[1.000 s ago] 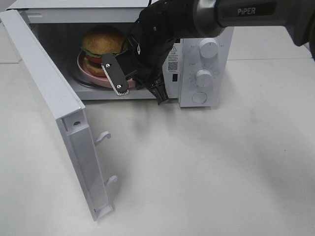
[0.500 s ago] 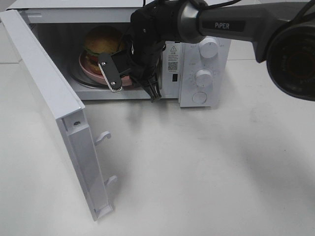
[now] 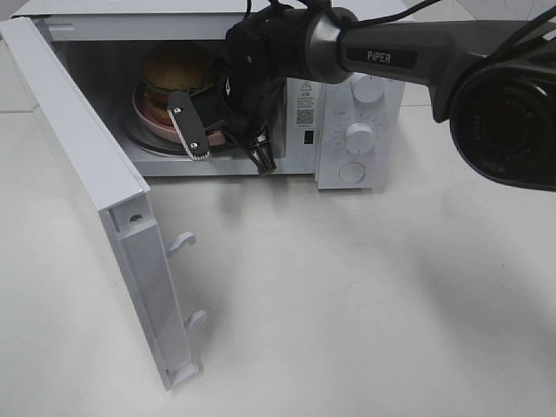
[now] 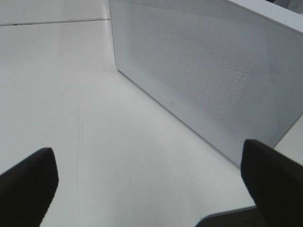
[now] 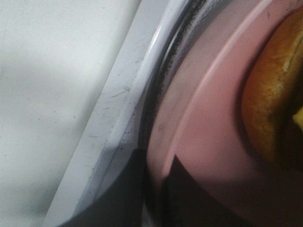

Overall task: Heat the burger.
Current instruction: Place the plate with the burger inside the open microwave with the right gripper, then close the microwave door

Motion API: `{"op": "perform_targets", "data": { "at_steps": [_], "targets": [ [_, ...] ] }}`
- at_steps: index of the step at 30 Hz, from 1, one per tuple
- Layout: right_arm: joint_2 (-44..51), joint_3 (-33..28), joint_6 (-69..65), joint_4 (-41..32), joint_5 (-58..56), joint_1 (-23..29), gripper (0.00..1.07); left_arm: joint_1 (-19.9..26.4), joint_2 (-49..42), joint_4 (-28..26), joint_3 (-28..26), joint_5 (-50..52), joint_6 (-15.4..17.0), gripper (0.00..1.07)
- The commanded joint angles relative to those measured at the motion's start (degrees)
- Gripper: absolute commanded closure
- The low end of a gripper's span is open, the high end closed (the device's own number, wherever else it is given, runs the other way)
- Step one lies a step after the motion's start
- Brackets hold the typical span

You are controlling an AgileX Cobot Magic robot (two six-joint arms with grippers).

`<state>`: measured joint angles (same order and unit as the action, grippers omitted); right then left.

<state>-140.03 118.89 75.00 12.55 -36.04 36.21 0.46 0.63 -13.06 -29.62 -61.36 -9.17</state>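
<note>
The burger [image 3: 174, 68], tan bun over green lettuce, sits on a pink plate [image 3: 146, 117] inside the open microwave [image 3: 365, 52], over the glass turntable. My right gripper [image 3: 233, 155] reaches in through the opening and is shut on the plate's near rim. In the right wrist view the pink plate [image 5: 208, 118] runs between the dark fingers of the gripper [image 5: 161, 189], with the burger's bun [image 5: 270, 109] at the edge. My left gripper [image 4: 151, 189] is open and empty, high over the table beside the microwave door [image 4: 213, 71].
The microwave door [image 3: 78, 148] stands swung wide open to the left, with its latch hooks [image 3: 182, 243] sticking out. Two knobs [image 3: 369, 87] and a round button [image 3: 352, 172] are on the right panel. White table [image 3: 347, 304] lies in front.
My right gripper has moved left and deeper into the microwave, carrying the plate and burger further inside. The door has not moved.
</note>
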Motion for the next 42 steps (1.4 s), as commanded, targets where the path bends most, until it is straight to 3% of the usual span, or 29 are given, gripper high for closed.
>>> {"op": "perform_targets", "data": {
  "at_steps": [1,5,6,7,11,16,22,30,32,35,37,42],
  "targets": [
    [0.52,1.09,-0.52,0.23,3.21,-0.11,0.95,0.23,-0.11,-0.17,0.06,-0.06,0.29,0.09],
    [0.52,0.29,-1.38,0.23,3.27,-0.11,0.87,0.23,-0.11,-0.17,0.06,-0.06,0.29,0.09],
    [0.52,-0.97,-1.38,0.06,3.44,-0.11,0.78,0.23,-0.11,-0.17,0.06,-0.06,0.29,0.09],
    [0.52,-0.97,-1.38,0.06,3.44,-0.11,0.78,0.23,-0.11,-0.17,0.06,-0.06,0.29,0.09],
    [2.18,-4.87,-1.32,0.0,3.78,-0.06,0.6,0.23,-0.11,-0.17,0.06,-0.06,0.29,0.09],
    [5.56,-9.4,-1.43,-0.57,6.36,-0.06,0.49,0.23,-0.11,-0.17,0.06,-0.06,0.29,0.09],
    [9.45,-14.27,-1.43,-1.03,6.76,-0.06,0.45,0.23,-0.11,-0.17,0.06,-0.06,0.29,0.09],
    [15.24,-25.15,-3.5,-1.03,11.23,-0.17,0.45,0.23,-0.11,-0.17,0.06,-0.06,0.29,0.09],
    [18.16,-29.68,-7.28,-1.03,13.75,-0.17,0.39,0.23,-0.11,-0.17,0.06,-0.06,0.29,0.09],
    [18.91,-30.6,-8.25,-1.03,14.44,-0.17,0.37,0.23,-0.11,-0.17,0.06,-0.06,0.29,0.09],
    [21.89,-34.26,-13.12,-0.97,16.84,-0.17,0.26,0.23,-0.11,-0.17,0.06,-0.06,0.29,0.09],
    [25.04,-37.3,-14.38,-0.8,17.02,-0.17,0.24,0.23,-0.11,-0.17,0.06,-0.06,0.29,0.09]
  ]
}}
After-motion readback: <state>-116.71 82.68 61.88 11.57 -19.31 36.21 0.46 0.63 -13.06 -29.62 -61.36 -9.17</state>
